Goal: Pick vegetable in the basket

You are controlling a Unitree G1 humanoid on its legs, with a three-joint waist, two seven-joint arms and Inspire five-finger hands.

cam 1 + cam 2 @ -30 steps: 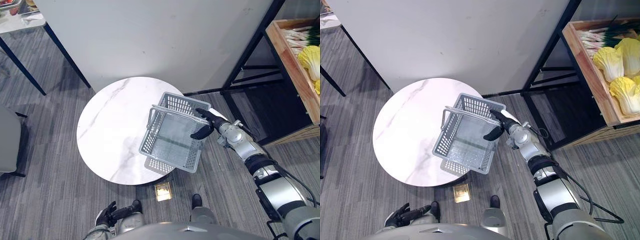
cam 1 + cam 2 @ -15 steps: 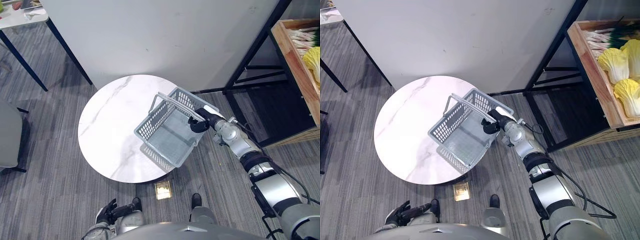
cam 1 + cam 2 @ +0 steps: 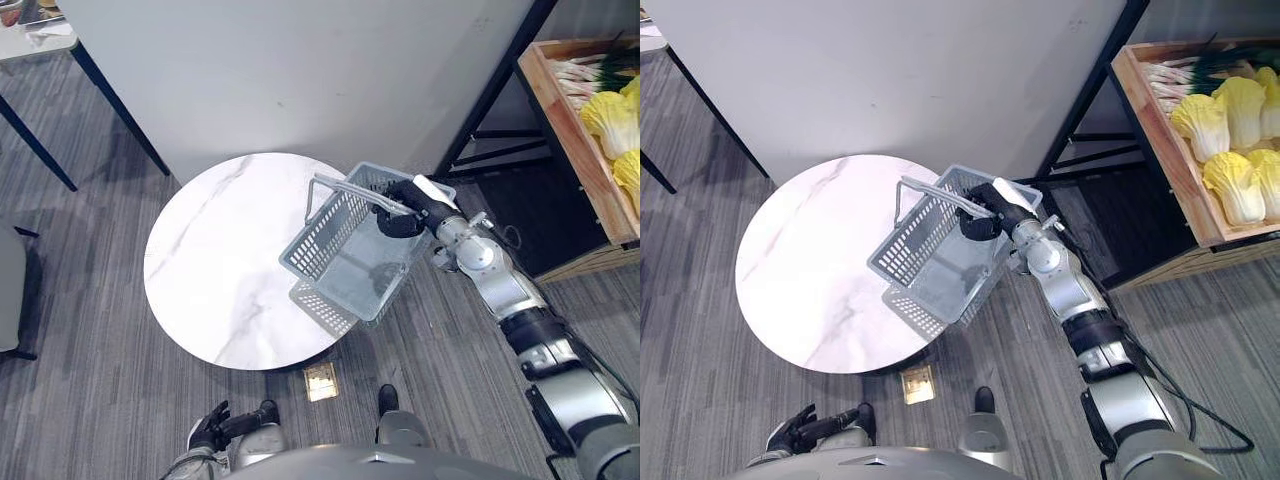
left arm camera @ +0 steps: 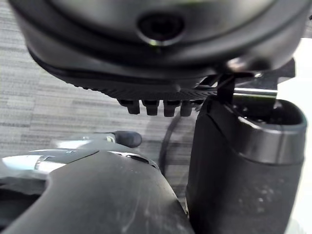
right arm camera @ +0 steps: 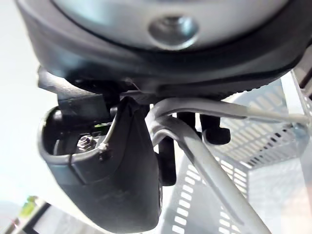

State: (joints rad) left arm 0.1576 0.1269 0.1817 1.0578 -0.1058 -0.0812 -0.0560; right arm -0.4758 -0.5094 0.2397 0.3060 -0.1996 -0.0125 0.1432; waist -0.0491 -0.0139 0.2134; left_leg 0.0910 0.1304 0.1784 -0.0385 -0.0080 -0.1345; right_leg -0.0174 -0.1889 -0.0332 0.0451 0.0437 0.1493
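An empty grey plastic basket (image 3: 345, 255) hangs tilted over the right edge of the round white marble table (image 3: 215, 265). My right hand (image 3: 400, 212) is shut on its grey plastic handle (image 3: 345, 188). In the right wrist view the fingers curl round the handle (image 5: 209, 161), with the basket's mesh (image 5: 273, 141) beyond them. Yellow-green cabbages (image 3: 1215, 130) and green onions (image 3: 1180, 70) lie in a wooden crate (image 3: 1160, 150) at the far right. Low by my side, my left hand (image 3: 212, 428) hangs open with straight fingers (image 4: 156, 107).
A black shelf frame (image 3: 490, 120) stands between the table and the crate. A white wall panel (image 3: 300, 70) rises behind the table. A brass floor socket (image 3: 322, 381) sits in the grey carpet below the table's near edge.
My right hand has curled its fingers round the basket's handle. The basket has risen off the table, tilted a little and swung to the right. The left hand has not moved.
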